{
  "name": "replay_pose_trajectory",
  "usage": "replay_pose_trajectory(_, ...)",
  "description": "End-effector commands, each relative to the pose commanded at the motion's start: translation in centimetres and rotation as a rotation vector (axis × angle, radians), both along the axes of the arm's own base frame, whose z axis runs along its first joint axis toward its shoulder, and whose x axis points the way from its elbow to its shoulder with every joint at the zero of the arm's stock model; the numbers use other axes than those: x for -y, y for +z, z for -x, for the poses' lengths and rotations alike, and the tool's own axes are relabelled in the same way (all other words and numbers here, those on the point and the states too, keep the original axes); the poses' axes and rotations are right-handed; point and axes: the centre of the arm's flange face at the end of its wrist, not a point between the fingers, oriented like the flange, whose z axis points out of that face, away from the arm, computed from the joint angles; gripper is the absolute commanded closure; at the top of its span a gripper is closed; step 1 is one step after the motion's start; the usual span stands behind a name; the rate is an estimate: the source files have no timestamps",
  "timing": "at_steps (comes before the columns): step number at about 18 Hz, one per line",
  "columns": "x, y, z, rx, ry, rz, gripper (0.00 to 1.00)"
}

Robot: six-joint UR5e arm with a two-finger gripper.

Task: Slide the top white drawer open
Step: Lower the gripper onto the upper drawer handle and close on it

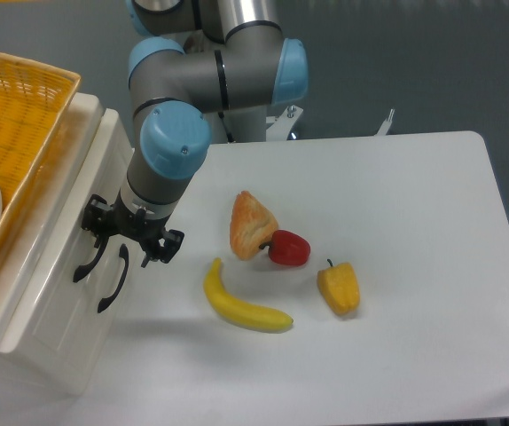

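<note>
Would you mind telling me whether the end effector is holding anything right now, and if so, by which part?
It is holding nothing: the end effector sits at the top white drawer's black handle, but no closed grip is visible.

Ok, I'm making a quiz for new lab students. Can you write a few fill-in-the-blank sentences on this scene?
1. The gripper is at the cabinet's two black ____.
2. The fruit nearest the cabinet is the ____.
3. On top of the cabinet sits a yellow wicker ____.
4. The red pepper touches the pastry on the ____ table.

Missing words: handles; banana; basket; white
</note>
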Motion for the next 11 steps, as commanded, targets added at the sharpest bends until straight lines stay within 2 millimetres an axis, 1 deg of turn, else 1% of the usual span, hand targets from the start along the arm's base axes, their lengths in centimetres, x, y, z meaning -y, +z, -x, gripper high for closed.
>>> replay_pose_trajectory(4, -0.3, 0.3, -0.6, -0.002, -0.005, -0.003, 0.33)
replay_pose_trajectory(7, -0.3, 0.8, -0.9, -0.006, -0.01, -0.01, 0.36)
replay_pose_trajectory(9, -0.5, 0.8, -1.5, -0.006, -0.02, -0.012, 0.37)
replay_pose_trajectory(11, -0.6, 0.8, -1.7, -0.006, -0.023, -0.012, 0.4)
